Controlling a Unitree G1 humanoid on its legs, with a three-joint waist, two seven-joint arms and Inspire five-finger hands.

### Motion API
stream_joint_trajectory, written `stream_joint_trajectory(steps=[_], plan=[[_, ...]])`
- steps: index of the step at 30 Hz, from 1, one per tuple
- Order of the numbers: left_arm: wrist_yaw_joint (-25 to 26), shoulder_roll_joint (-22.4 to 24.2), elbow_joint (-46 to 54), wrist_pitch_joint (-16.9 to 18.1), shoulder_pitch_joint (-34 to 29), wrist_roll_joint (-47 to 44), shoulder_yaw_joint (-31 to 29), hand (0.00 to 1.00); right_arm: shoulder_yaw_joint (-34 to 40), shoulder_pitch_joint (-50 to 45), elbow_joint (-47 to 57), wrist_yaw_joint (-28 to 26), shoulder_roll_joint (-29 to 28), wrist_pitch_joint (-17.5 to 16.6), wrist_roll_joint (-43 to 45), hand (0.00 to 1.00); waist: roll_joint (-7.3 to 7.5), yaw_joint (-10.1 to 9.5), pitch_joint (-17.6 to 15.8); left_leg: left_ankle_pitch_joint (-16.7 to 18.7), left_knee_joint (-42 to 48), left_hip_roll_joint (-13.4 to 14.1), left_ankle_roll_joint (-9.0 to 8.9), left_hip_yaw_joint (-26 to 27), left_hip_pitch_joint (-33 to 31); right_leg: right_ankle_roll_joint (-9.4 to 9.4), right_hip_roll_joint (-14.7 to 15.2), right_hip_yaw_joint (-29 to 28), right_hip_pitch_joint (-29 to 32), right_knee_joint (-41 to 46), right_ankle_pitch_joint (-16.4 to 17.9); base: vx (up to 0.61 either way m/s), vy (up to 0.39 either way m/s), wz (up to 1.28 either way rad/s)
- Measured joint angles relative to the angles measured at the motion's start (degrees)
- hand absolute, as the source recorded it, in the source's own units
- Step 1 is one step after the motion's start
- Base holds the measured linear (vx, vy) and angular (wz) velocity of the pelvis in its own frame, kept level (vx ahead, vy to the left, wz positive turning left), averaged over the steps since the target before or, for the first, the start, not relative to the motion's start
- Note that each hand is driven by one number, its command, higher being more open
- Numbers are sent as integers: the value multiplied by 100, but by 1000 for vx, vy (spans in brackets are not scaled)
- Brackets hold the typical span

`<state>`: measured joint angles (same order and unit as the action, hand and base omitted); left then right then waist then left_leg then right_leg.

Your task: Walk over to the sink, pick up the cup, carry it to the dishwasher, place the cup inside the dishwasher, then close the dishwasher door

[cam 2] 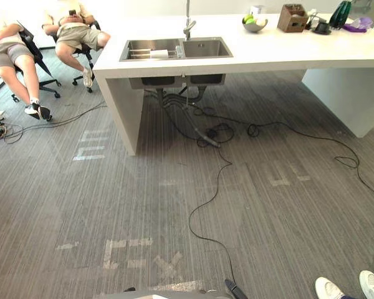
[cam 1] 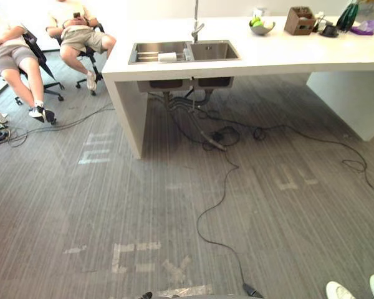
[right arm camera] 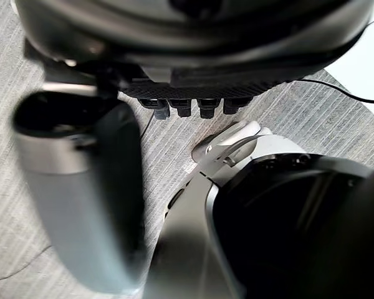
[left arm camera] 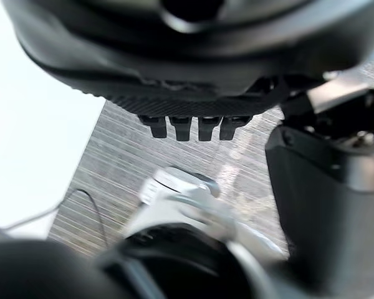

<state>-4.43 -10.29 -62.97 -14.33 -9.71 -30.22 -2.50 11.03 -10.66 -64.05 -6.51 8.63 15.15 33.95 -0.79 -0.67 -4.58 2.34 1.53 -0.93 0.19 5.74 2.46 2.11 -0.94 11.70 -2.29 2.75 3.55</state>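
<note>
A white cup (cam 1: 167, 57) lies on its side in the left basin of the steel double sink (cam 1: 215, 50), which is set in a white counter (cam 1: 287, 53) far ahead of me. A faucet (cam 1: 196, 26) rises behind the sink. My left hand (left arm camera: 187, 128) hangs over the grey floor with its fingers relaxed and nothing in it. My right hand (right arm camera: 190, 107) hangs the same way, empty, thumb (right arm camera: 81, 187) to the side.
Two people sit on chairs at the far left (cam 1: 80, 32), (cam 1: 12, 56). Black cables (cam 1: 221, 187) trail across the floor from under the sink. A person's white shoes (cam 1: 340, 290) stand at the lower right. A fruit bowl (cam 1: 260, 25) and a brown box (cam 1: 299, 20) sit on the counter.
</note>
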Motion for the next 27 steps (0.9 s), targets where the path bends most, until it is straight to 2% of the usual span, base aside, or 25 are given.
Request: stream_joint_trajectory(steps=[6,8,9,13,19,23,27], plan=[[-706,44,368,21,101,-228,28,100,-5,427,53,15,-96,-305,14,100,-10,6,-139,-33,-277,-9,-27,200,337,-131,-35,-58,-322,-378,-124,66,14,-13],[-701,43,402,38,117,-221,53,100,-18,569,67,24,-156,-406,-62,100,-11,9,-222,6,-303,-12,-86,262,453,-144,-37,-76,-413,-398,-128,40,18,-14],[-701,45,405,66,119,-227,61,100,-18,568,66,23,-164,-423,-94,100,-9,-2,-239,12,-302,-14,-96,262,490,-233,-35,-68,-464,-421,-125,0,0,0],[-677,57,447,135,138,-223,63,100,-13,559,104,26,-181,-482,-14,100,-17,-1,-282,27,-328,-26,-120,244,569,-340,-14,18,-569,-433,-87,13,1,7],[-60,277,690,468,290,-205,117,100,-24,548,102,41,-186,-513,-38,100,-26,-3,-291,27,-341,-27,-119,111,687,-440,5,264,-736,-379,-22,-32,-19,20],[240,274,653,209,389,-172,190,100,-62,566,117,25,-131,-338,-24,100,-42,9,-302,28,-336,-19,-120,123,856,-453,5,262,-876,-315,-13,-59,-15,-2],[675,330,645,225,431,-40,185,100,-158,581,123,24,-82,-260,24,100,-43,3,-303,32,-328,-6,-125,162,956,-466,14,190,-892,-181,-2,-74,1,-7]])
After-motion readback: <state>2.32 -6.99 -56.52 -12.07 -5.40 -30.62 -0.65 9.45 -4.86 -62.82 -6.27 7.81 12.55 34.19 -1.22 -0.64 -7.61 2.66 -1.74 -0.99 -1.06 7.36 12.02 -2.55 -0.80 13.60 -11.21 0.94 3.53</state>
